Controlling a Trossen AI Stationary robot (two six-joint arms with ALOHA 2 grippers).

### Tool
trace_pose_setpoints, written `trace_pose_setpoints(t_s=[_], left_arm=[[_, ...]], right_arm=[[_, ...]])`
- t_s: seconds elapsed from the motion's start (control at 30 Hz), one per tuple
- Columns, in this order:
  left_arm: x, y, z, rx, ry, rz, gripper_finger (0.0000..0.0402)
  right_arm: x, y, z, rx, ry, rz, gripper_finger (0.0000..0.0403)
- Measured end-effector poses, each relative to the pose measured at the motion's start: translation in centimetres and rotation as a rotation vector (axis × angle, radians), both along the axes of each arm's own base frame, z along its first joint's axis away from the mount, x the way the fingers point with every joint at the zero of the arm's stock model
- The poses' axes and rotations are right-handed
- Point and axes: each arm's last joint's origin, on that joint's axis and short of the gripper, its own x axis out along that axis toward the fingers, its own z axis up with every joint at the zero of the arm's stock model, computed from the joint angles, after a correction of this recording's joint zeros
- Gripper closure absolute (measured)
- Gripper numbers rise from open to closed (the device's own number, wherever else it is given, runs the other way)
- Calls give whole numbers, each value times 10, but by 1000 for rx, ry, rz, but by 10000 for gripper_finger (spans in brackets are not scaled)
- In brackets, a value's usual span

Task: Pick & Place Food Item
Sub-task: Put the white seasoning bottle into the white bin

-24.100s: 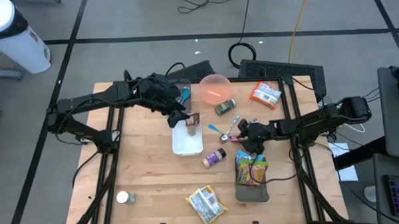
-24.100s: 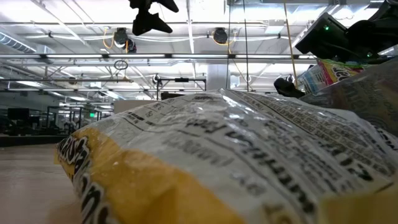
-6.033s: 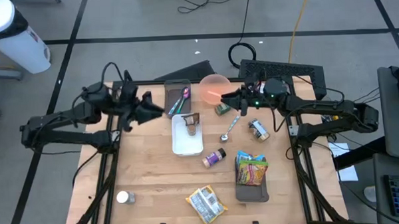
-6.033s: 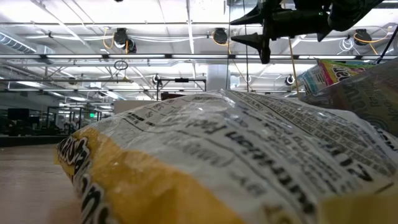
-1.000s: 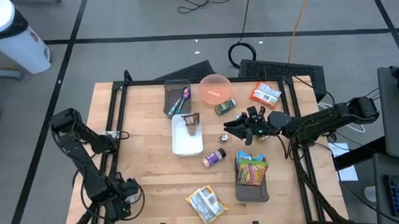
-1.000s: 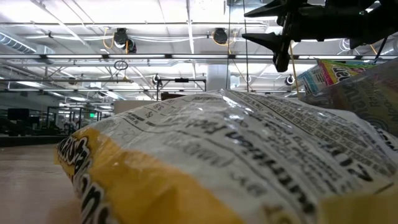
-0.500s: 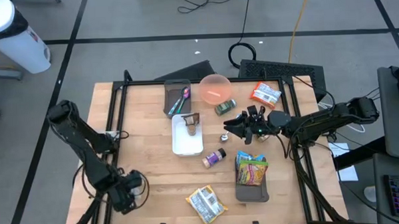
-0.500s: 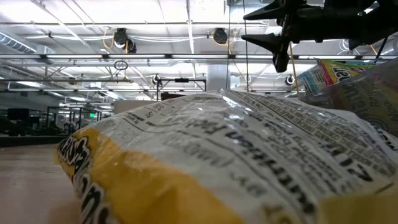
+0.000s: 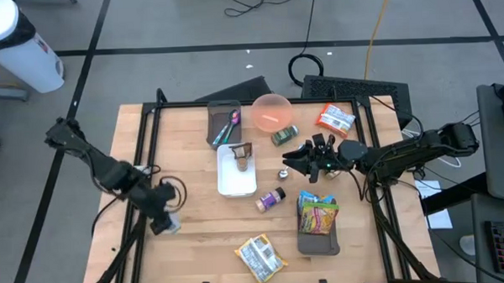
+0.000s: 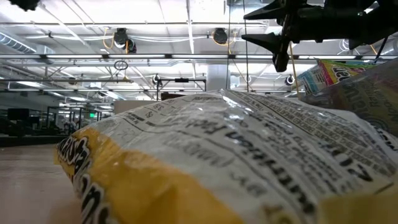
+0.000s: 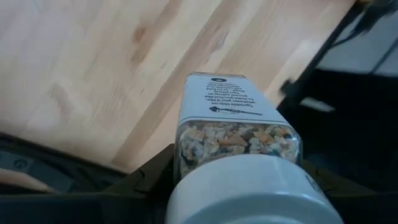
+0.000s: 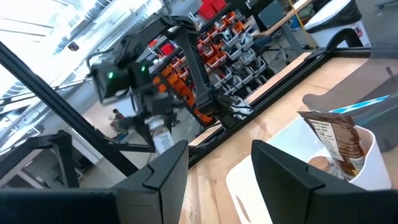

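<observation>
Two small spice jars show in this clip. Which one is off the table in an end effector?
The white-capped spice jar, clamped in the left end effector over the table's left side. The other spice jar lies on its side on the wood below the white tray, ungripped.

Both arms matte black, slim jointed tubes w/ black cables looped alongside; green LED glows just behind right pincer, left pincer fingers black too.

Pink bowl, grey bin of utensils, apparently a black keyboard beyond table edge.
</observation>
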Motion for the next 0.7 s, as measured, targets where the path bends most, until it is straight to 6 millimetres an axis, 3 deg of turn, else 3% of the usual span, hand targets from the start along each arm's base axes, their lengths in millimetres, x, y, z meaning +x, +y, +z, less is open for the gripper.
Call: trace_pose_setpoints(t_s=[0.27,0.53,0.7], left_arm=[[14,21,26,-17,-105,28,195],[43,37,66,163,54,-105,195],[74,50,90,240,29,-183,195]], right_arm=[[0,2,0,-3,0,53,234],[0,2,0,17,-1,71,234],[0,4,0,29,0,111,234]])
